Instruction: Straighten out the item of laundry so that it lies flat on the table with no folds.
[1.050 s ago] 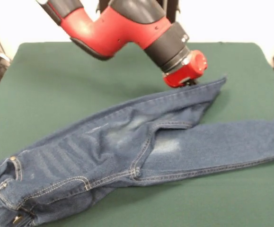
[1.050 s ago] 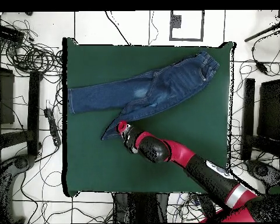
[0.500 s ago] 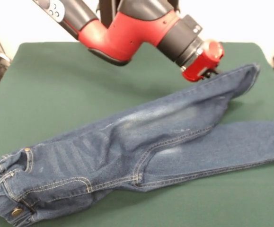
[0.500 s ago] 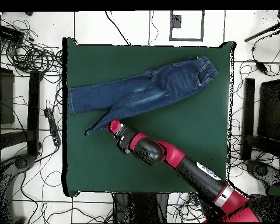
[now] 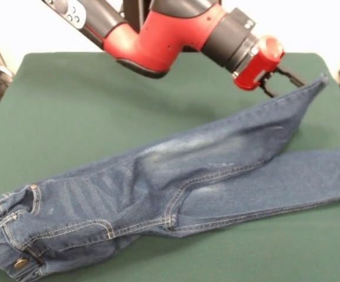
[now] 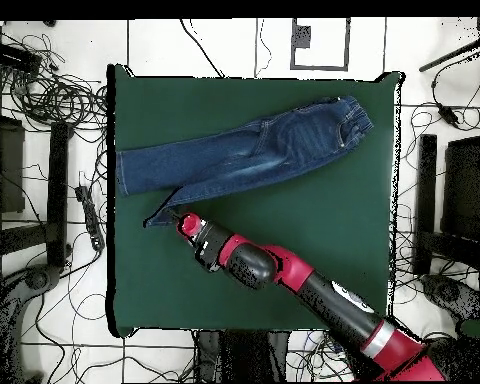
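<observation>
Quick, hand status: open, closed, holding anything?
Hand: open, holding nothing.

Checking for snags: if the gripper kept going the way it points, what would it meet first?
Probably the hem of the jeans leg at the gripper; beyond it, the table edge.

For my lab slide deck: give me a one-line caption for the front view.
Sawyer's gripper lets go of one leg of the jeans at its cuff on the green table.
</observation>
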Controlling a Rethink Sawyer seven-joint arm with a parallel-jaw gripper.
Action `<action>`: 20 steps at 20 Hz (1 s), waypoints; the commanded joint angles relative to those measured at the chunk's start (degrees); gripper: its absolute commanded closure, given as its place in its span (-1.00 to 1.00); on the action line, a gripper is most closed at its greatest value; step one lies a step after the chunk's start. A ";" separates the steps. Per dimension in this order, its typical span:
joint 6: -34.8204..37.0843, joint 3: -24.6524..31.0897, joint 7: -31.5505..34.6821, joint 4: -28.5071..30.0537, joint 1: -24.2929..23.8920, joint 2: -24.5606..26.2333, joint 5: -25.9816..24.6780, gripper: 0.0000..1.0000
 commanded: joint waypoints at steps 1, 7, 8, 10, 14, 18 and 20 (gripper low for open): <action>8.13 1.84 -9.28 -2.70 0.81 1.66 -2.47 -1.00; 17.55 1.24 -6.05 -1.06 3.92 -10.16 2.99 -1.00; 20.92 1.80 -5.16 -0.65 4.59 -13.73 5.10 -1.00; 27.95 3.49 -3.53 -0.25 5.41 -19.78 9.84 -1.00; 39.81 6.51 -2.26 -3.09 6.56 -24.85 18.34 -1.00; 46.22 3.61 -2.09 -6.83 11.04 -31.98 19.07 -1.00; 48.55 0.60 -2.24 -9.07 14.43 -36.62 16.56 -1.00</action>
